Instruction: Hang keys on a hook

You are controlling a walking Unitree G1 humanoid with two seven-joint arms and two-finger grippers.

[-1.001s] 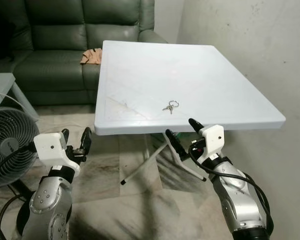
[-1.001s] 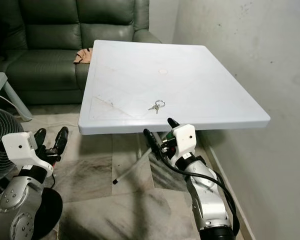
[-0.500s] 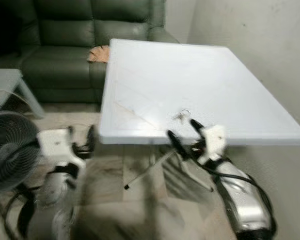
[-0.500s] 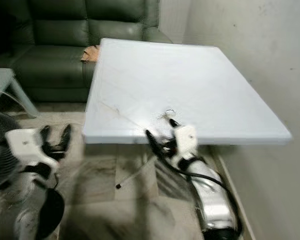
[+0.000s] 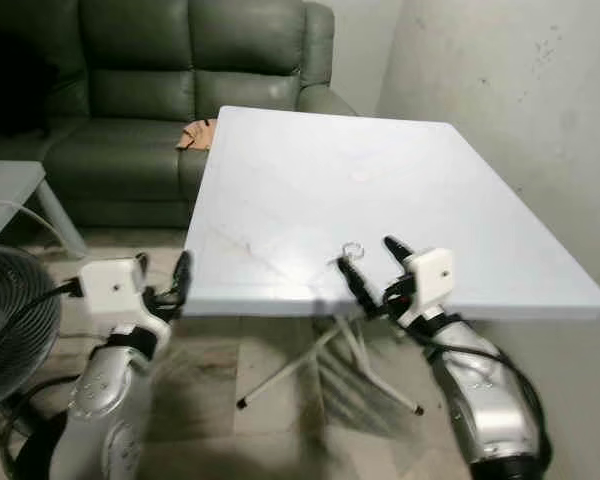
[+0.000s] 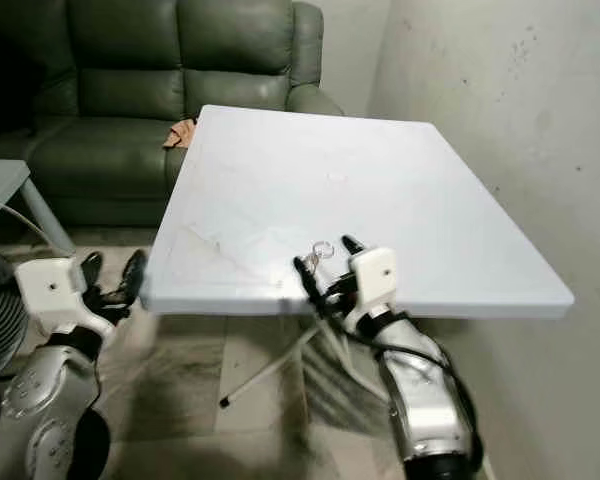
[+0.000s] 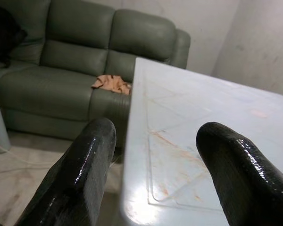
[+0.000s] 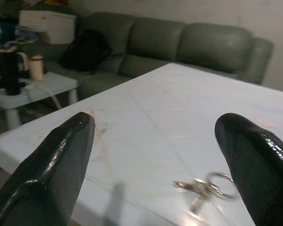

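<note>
While wide open, right claw (image 5: 373, 262) is above keys (image 8: 202, 185), touching nothing.

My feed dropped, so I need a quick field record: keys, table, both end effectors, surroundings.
keys: on the white table, near its front edge
right end effector: open, fingers above the keys, at the table's front edge, not gripping
left end effector: open, low beside the table's left front corner
surroundings: green sofa behind, fan on the left
</note>
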